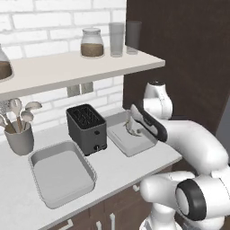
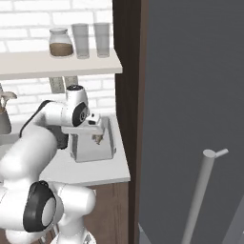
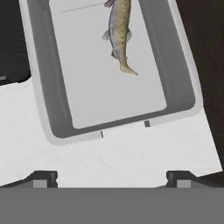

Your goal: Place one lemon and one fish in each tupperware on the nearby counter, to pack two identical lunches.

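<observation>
A slender grey-brown fish [image 3: 119, 35] lies inside the right tupperware [image 3: 61, 113], a light-grey tray at the right end of the white counter [image 1: 112, 166]. In the base views the same fish [image 1: 133, 127] rests in that tupperware [image 1: 117, 141] beside the toaster. My gripper [image 3: 111, 179] hovers over this tray's near rim, open, with nothing between its fingertips [image 3: 43, 178]. In the right base view the gripper [image 2: 96, 129] hangs just above the fish [image 2: 98, 139]. The second tupperware [image 1: 40, 188], left of the toaster, holds nothing. The lemons are out of view.
A black slotted toaster [image 1: 86, 128] stands between the two trays. A grey holder with spoons [image 1: 19, 137] sits at the back left. Overhead, a white shelf [image 1: 67, 67] carries a jar [image 1: 92, 43] and glasses. A dark tall cabinet [image 1: 179, 54] bounds the counter's right end.
</observation>
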{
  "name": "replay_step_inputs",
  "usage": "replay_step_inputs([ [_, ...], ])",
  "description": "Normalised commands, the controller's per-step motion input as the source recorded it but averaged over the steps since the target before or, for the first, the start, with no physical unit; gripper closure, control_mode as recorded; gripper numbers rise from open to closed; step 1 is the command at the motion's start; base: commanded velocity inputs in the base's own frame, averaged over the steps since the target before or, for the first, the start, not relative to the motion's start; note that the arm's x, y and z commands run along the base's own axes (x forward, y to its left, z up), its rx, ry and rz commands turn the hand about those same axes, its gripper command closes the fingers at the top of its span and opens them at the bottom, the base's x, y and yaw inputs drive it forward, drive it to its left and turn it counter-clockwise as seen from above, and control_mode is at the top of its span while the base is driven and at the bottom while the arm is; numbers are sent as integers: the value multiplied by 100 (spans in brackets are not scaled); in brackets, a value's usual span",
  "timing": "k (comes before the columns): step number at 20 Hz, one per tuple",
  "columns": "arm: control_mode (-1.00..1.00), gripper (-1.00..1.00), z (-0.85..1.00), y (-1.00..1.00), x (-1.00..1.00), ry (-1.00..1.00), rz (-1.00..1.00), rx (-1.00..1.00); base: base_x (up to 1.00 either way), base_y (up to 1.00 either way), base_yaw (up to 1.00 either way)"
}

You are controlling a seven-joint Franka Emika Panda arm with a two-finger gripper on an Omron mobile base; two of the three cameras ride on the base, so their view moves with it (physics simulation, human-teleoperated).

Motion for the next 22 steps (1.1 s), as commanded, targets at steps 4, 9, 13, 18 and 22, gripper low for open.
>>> replay_step_inputs([
  [4, -100, -100, 55, 0, -100, -4, -1, 1, 0, 0, 0],
  [9, -100, -100, 1, 19, -100, -21, 0, 0, 0, 0, 0],
  [13, -100, -100, 0, 5, -86, -11, 1, 0, 0, 0, 0],
  [18, -100, -100, 0, 0, 0, 0, 0, 0, 0, 0, 0],
  [22, 100, -100, 0, 0, -2, 0, 0, 0, -56, 0, 0],
])
